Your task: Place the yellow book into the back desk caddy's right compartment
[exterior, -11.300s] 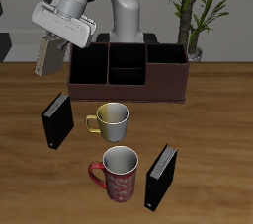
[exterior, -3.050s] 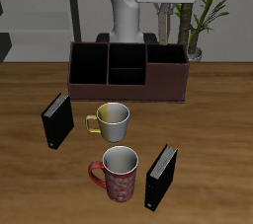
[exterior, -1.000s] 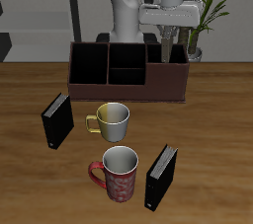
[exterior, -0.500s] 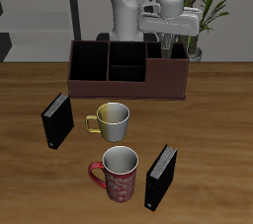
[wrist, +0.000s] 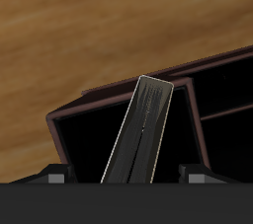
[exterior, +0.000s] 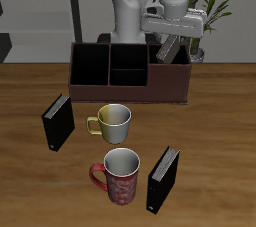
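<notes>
The yellow book (exterior: 170,50) leans tilted in the right compartment (exterior: 166,71) of the back desk caddy (exterior: 128,92), with its upper end still above the rim. My gripper (exterior: 171,40) hangs directly over it, and the fingers stand apart on either side of the book without pressing it. In the wrist view the book (wrist: 143,134) shows edge-on, slanting down into the dark compartment (wrist: 87,141) behind the caddy's wall (wrist: 89,98). The fingertips (wrist: 59,175) sit well clear of its covers.
Two black books stand upright in front of the caddy, one (exterior: 58,121) beside a pale mug (exterior: 114,121), the other (exterior: 163,178) beside a red patterned mug (exterior: 120,174). A potted plant (exterior: 200,11) stands behind the caddy's end.
The gripper came down over the caddy's end with the book. The book hung upright half a second ago and now leans tilted inside the compartment, with the fingers apart.
</notes>
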